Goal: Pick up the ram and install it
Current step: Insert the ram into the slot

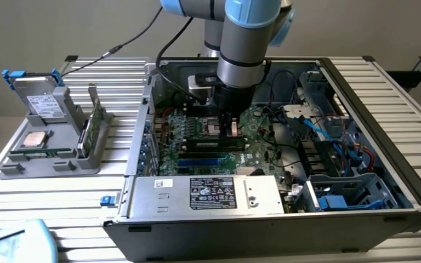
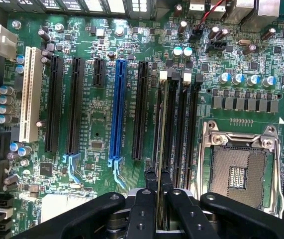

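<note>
Install step in hand. Hand (image 1: 229,127) clenched on the ram (image 2: 159,144), which hangs edge-on directly below it, at the memory slots (image 2: 180,129). Whether it touches a slot, I cannot tell. In my judgement, seating requires square alignment and straight downward pressure.

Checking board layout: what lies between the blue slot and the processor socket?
In the wrist view: one black slot, then the memory slots, the ram edge-on at them.

"DELL" can be read on the board. The black label (image 1: 212,193) on the silver power supply (image 1: 265,197) and the white sticker (image 1: 164,183) just beside that label carry print too fine to make out.
</note>
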Controlling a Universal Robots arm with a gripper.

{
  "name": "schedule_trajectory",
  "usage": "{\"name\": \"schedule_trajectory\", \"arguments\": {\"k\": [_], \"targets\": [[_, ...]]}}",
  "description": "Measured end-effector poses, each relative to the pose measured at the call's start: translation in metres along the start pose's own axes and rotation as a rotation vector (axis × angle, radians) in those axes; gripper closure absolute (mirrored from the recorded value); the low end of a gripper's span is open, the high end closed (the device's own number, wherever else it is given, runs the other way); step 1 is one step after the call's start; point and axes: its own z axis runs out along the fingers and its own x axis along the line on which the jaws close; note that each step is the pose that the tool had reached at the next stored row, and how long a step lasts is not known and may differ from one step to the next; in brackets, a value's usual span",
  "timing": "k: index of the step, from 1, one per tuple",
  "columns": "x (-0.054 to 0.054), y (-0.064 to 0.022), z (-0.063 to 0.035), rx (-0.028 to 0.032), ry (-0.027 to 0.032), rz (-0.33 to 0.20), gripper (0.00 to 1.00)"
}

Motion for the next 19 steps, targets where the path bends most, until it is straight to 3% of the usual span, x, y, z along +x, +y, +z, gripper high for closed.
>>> {"name": "schedule_trajectory", "arguments": {"k": [13,15,16,17,19], "targets": [[0.0000,-0.0001,0.0012,0.0001,0.0000,0.000,0.85],[0.0000,-0.0001,0.0012,0.0001,0.0000,0.000,0.72],[-0.0001,-0.0001,0.0012,0.0001,0.0000,0.000,0.72],[-0.0001,-0.0001,0.0012,0.0000,0.0000,0.000,0.60],[-0.0001,-0.0001,0.0006,0.0001,0.0000,0.000,0.60]]}}
